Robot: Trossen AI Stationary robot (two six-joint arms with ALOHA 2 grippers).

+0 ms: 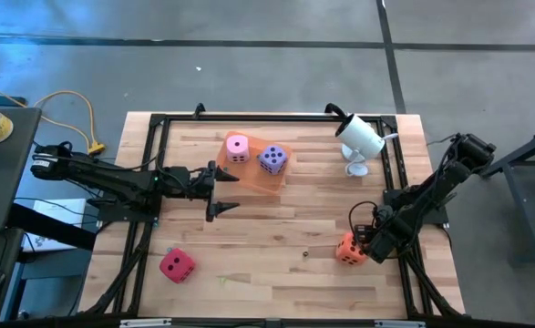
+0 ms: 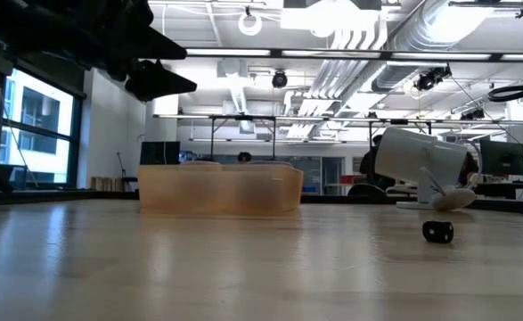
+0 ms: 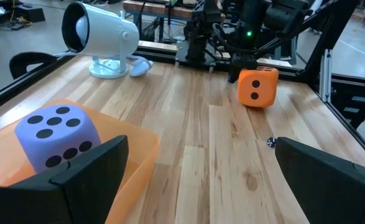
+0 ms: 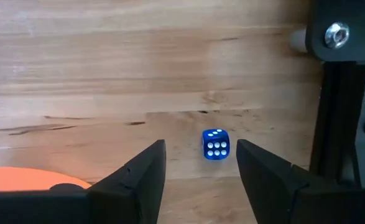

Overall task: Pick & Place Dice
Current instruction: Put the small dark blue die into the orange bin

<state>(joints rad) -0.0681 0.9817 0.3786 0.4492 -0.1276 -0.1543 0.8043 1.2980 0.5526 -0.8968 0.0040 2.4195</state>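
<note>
A translucent orange tray at the table's far middle holds the pink die and the purple die. The purple die also shows in the left wrist view. My left gripper stands open and level just left of the tray. The red die rests on the table at the near left. The orange die rests on the table at the near right. My right gripper points down beside it, open, with nothing between its fingers. The orange die lies outside one finger. My right gripper stands right against the orange die, which lies outside one finger with its bottom face on the table. That finger hides the gap, so I cannot tell whether it touches the die.
A tiny blue die lies on the wood just beyond the right fingertips; a tiny black one shows in the low view. A white camera on a stand sits at the far right. A black frame borders the table.
</note>
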